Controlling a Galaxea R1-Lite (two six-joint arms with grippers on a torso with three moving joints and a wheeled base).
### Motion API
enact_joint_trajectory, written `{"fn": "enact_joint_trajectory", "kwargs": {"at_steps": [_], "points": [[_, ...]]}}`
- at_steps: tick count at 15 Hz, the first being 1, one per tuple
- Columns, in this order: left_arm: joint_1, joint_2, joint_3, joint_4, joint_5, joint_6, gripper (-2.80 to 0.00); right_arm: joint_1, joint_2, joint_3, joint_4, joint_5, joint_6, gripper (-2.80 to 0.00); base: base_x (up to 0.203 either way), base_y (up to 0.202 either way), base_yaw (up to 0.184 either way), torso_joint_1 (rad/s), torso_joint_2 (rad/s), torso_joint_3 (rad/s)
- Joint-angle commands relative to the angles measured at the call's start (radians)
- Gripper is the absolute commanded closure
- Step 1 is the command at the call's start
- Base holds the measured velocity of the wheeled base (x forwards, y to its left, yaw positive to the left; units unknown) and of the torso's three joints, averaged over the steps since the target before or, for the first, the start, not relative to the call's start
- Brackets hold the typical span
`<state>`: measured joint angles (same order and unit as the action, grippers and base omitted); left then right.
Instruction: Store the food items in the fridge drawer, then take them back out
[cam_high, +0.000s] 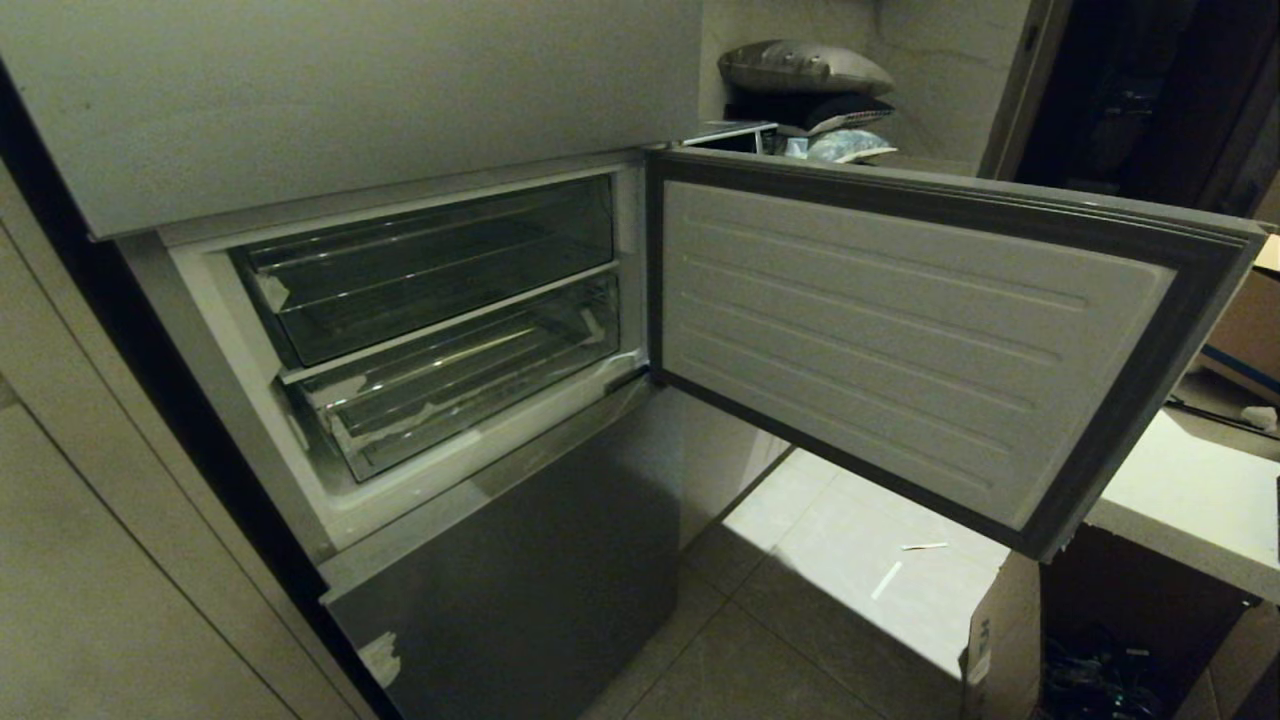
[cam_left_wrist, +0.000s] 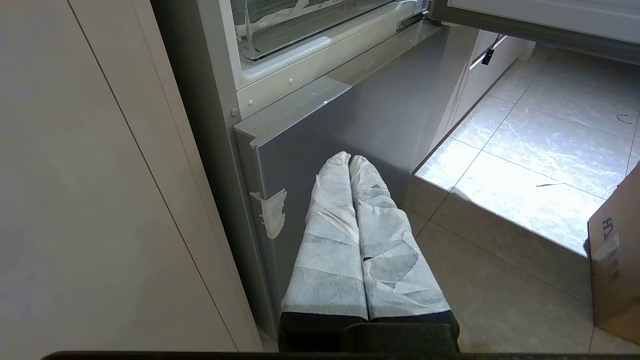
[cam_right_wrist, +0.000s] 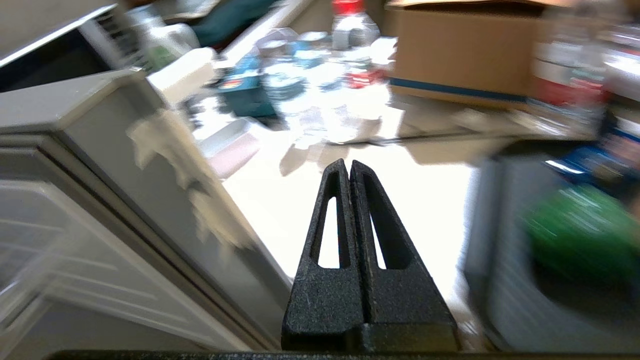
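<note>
We have the grey steel fridge's middle door (cam_high: 900, 340) swung wide at three o'clock in the head view, and inside the open compartment sit two clear plastic bins: the shallower upper tray (cam_high: 430, 265) and, at six o'clock from it, the deeper transparent fridge drawer (cam_high: 460, 385), pushed in and apparently empty. A green item, probably food, shows in the right wrist view, where it lies in a dark grey bin at the right.

Our right gripper (cam_right_wrist: 349, 167), bare black fingers pressed together with nothing between them, hangs near the outer edge of that door; its view is smeared, so the clutter beyond is probably boxes and bottles. Our left gripper (cam_left_wrist: 350, 159), paper-wrapped fingers likewise closed and empty, rests low before the closed lower door (cam_left_wrist: 360, 120).

To do this well, we should spread the fingers before reaching the drawer front, hook its lip squarely, and pull straight out.
</note>
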<state>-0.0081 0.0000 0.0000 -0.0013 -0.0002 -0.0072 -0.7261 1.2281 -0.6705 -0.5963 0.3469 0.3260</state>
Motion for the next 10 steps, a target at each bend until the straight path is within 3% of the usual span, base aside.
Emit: {"fn": "enact_joint_trajectory", "kwargs": {"at_steps": [1,4,10], "points": [[0.0,0.0,0.0,0.0,0.0,0.0,0.0,0.065,0.143,-0.025,-0.034,0.005,0.006,0.0,0.0,0.0,0.0,0.0,0.0,0.0],[0.0,0.0,0.0,0.0,0.0,0.0,0.0,0.133,0.185,-0.048,-0.037,0.007,0.008,0.0,0.0,0.0,0.0,0.0,0.0,0.0],[0.0,0.0,0.0,0.0,0.0,0.0,0.0,0.143,0.296,-0.126,-0.114,0.01,-0.002,0.0,0.0,0.0,0.0,0.0,0.0,0.0]]}}
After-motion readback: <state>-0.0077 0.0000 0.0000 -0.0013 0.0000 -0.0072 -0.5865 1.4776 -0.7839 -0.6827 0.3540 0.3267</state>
